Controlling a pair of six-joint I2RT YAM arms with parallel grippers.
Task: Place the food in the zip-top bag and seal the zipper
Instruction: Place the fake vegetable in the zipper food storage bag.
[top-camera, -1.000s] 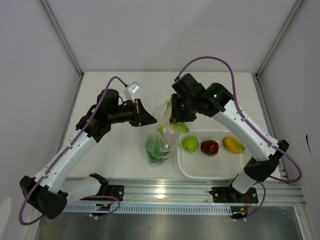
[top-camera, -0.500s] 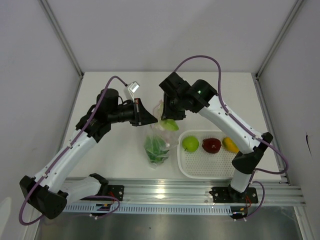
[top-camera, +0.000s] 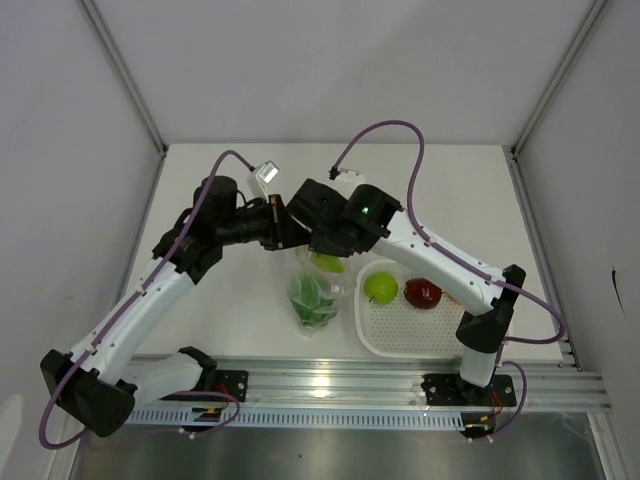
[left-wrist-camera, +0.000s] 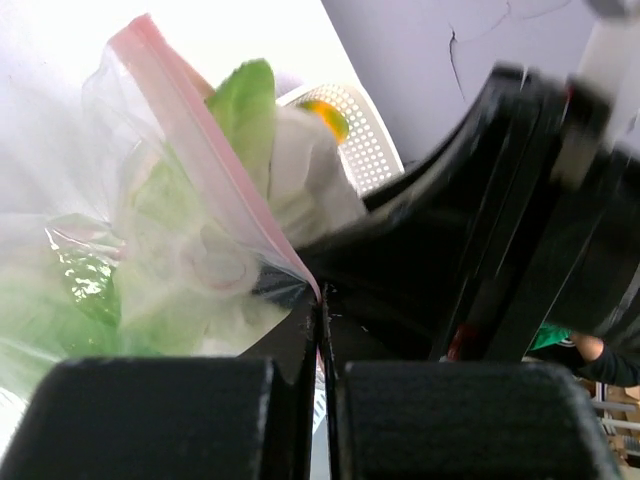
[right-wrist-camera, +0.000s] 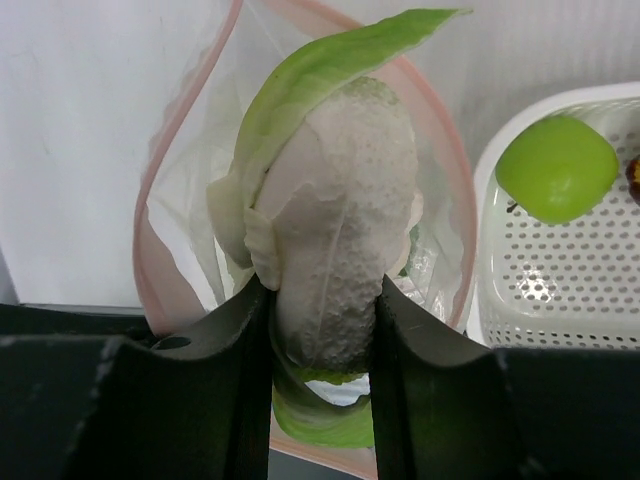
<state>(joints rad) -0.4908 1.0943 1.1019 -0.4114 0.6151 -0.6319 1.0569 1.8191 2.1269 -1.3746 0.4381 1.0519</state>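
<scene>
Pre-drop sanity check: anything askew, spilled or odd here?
Nothing stands out. The left pincer pinches the pink strip, holding the bag up. The right pincer grips the cauliflower at the bag's open mouth. The green apple and red apple sit in the basket.

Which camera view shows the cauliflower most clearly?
The right wrist view: the cauliflower, white with a green leaf, fills the centre, gripped between the right fingers at the mouth of the zip-top bag. The left wrist view shows part of it behind the bag's pink zipper. The top view shows only a green bit under the right arm.
</scene>
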